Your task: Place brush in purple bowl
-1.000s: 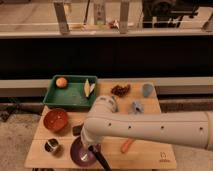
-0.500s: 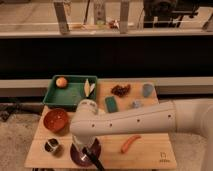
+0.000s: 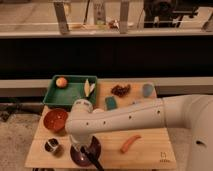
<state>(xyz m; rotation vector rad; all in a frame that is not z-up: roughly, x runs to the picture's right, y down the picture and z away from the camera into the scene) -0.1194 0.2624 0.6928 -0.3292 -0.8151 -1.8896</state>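
The big white robot arm (image 3: pixel 135 117) reaches from the right across the wooden bench (image 3: pixel 150 150) and bends down near the front left. Its tool (image 3: pixel 83 149) hangs low over the purple bowl (image 3: pixel 85 155), which sits at the front edge of the bench. The arm hides most of the tool, so I cannot tell what it is doing with its grip.

The brush (image 3: pixel 95 163) is a thin black stick. It leans out of the purple bowl toward the front right, with its upper end near the tool. I cannot tell if the tool is touching it.

Left of the purple bowl is a small metal cup (image 3: pixel 51 146). Behind that, near the left edge, is an orange-red bowl (image 3: pixel 55 120). A green tray (image 3: pixel 70 92) sits at the back left, with an orange (image 3: pixel 61 82) and a pale banana piece (image 3: pixel 89 87) in it. A curved orange-red sausage (image 3: pixel 130 143) lies on the bench to the right of the purple bowl, apart from it. At the back there is a teal block (image 3: pixel 110 103), a pile of brown bits (image 3: pixel 120 90), and a blue-grey cup (image 3: pixel 147 90).
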